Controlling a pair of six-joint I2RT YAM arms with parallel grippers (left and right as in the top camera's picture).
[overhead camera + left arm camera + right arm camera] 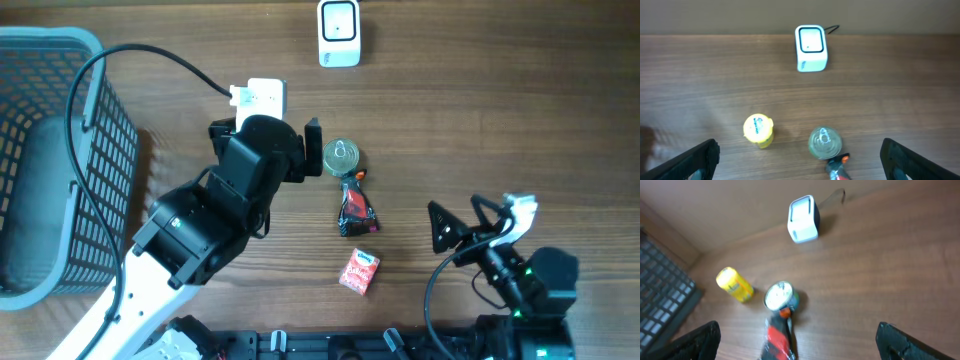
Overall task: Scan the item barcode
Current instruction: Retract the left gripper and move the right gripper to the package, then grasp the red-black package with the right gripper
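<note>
Left hand (800, 150) hung wide open and empty above the middle of the tabletop (700, 75). The right hand (458, 218), equally spread and empty, sat right of the middle. I could not tell which item was meant for scanning. The yellow can (758, 131) and the round tin (824, 142) both sat just ahead of the left fingers (700, 157), the tin touching the twisted end of a dark red wrapper (357, 208). Were it the tin, I judged I should come straight down, close on its sides below the rim, and find the barcode on its wall before presenting it. It stood upright, pull-tab lid skyward, long axis vertical. The scanner (811, 47) stood near the middle of the far edge, its window tilted up toward the near edge, so the code would have to face the far edge.
</note>
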